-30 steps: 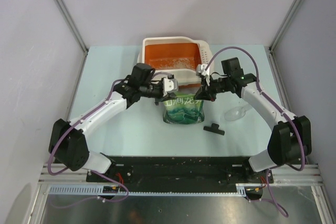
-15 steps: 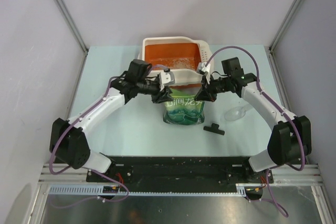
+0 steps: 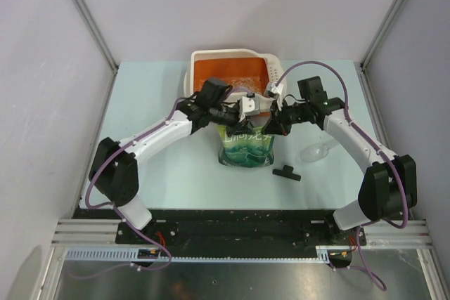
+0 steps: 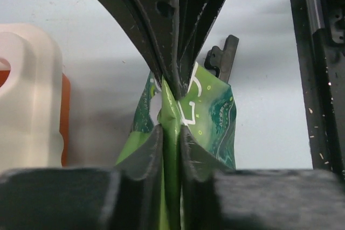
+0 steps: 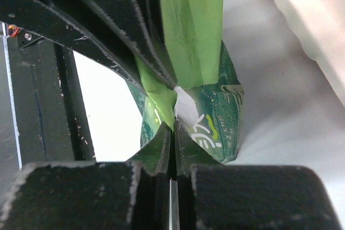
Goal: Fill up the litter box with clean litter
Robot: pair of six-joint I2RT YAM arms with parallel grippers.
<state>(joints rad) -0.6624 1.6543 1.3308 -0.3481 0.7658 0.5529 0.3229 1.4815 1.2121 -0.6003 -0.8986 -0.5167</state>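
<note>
The litter box (image 3: 199, 61), orange inside with a cream rim, stands at the back centre; pale litter granules (image 3: 242, 79) speckle its floor. A green pouch (image 3: 246, 149) stands just in front of it. My left gripper (image 3: 241, 127) is shut on the pouch's top edge, and the left wrist view shows the green film (image 4: 215, 117) squeezed between my left gripper's (image 4: 171, 133) pads. My right gripper (image 3: 270, 125) is shut on the same top edge from the right, and in its wrist view the right gripper (image 5: 172, 132) pinches the pouch (image 5: 218, 114). The two grippers are close together.
A clear plastic scoop (image 3: 318, 151) lies right of the pouch. A black clip (image 3: 286, 171) lies in front of it, and it also shows in the left wrist view (image 4: 222, 60). The box's cream rim shows in the left wrist view (image 4: 27, 95) and the right wrist view (image 5: 312, 20).
My left arm has swung to the right, carrying its grip on the pouch's top towards the right gripper. The right arm has stayed nearly still.
</note>
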